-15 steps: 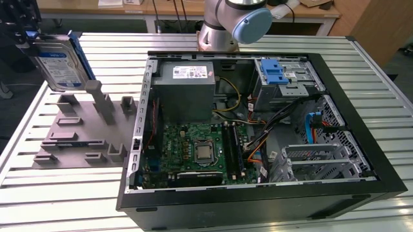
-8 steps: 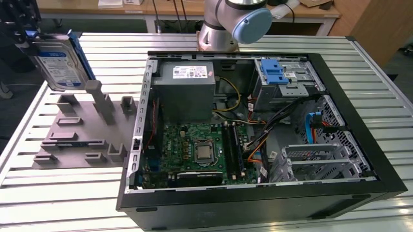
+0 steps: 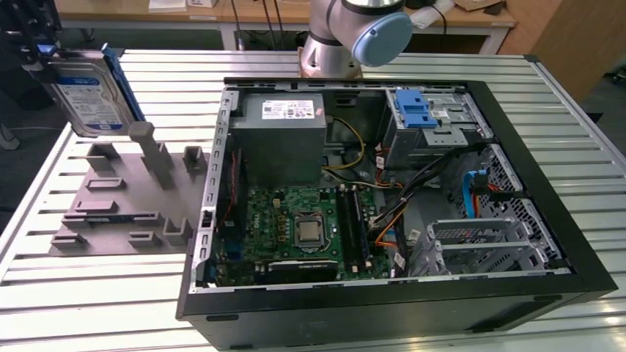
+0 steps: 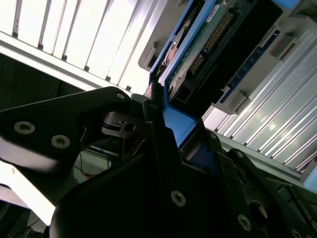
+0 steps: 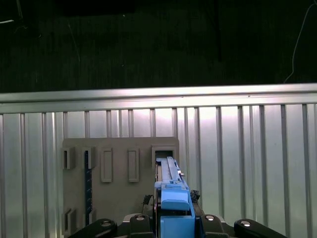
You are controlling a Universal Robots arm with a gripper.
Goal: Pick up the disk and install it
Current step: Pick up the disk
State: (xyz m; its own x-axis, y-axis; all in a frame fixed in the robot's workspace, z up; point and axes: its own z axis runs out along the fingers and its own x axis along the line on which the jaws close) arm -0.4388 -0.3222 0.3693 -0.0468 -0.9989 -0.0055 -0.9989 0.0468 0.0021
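1. Second wrist view: your gripper (image 4: 181, 124) is clamped on the blue frame at the end of the disk (image 4: 208, 44). A dark finger (image 4: 157, 114) presses against the frame, and the circuit-board side faces this camera.
2. The grip sits on the plastic frame, not the metal body. My read: that keeps the board and label untouched and leaves the long edges free to slide into a bay.
3. Exterior view: the disk (image 3: 86, 99) hangs upright on edge under the gripper (image 3: 37, 48) at the exterior view's left. It sits above the grey holder (image 3: 117, 213) and looks clear of it, so I judge it lifted out.
4. First wrist view: the disk (image 5: 173, 196) shows edge-on over the holder's (image 5: 119, 198) open slot (image 5: 163, 154). The holder lies flat on the slatted table (image 5: 247, 163).
5. Exterior view: the open computer case (image 3: 547, 154) lies well apart, toward the exterior view's right. The disk is nowhere near its drive cage with the blue latch (image 3: 415, 110), so the install is not yet done.
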